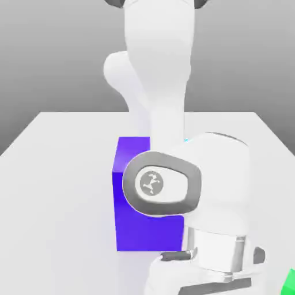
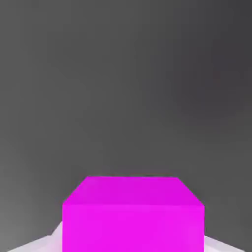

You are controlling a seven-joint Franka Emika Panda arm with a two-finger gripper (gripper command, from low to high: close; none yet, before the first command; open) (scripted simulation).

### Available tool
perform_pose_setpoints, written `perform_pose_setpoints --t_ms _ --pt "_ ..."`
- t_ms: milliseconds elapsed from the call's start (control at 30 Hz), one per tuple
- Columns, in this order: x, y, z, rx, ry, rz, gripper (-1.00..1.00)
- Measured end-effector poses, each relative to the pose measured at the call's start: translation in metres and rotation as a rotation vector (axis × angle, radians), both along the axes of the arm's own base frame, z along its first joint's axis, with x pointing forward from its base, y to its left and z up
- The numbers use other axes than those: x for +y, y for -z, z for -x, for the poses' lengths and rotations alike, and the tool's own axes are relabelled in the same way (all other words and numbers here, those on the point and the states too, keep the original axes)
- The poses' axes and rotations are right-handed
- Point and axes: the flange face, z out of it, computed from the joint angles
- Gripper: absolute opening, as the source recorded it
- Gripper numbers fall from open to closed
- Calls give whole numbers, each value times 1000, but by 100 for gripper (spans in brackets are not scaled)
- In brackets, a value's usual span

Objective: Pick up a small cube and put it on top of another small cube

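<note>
- Because the white robot arm blocks much of the exterior view, the tall blue-purple block at its left could be clipped.
- The gripper's jaws are fully closed, seemingly on the small plain magenta cube, close before the hand camera; a loose hold could drop it.
- The small bright green cube, near right on the white table, could be nudged.

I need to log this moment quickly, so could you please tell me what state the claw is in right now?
Claw: closed, with the magenta cube sitting right in front of the hand camera, apparently held.
</note>
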Motion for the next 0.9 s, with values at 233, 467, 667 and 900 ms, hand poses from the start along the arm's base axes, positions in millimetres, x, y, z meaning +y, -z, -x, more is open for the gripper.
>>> perform_pose_setpoints --t_ms 233,467,667,900 --pt "67 -15 6 145 256 -146 -100" --pt "144 -41 41 371 386 -252 -100" --pt "174 -48 89 495 200 -197 -100" --pt "174 8 96 498 136 -174 100"
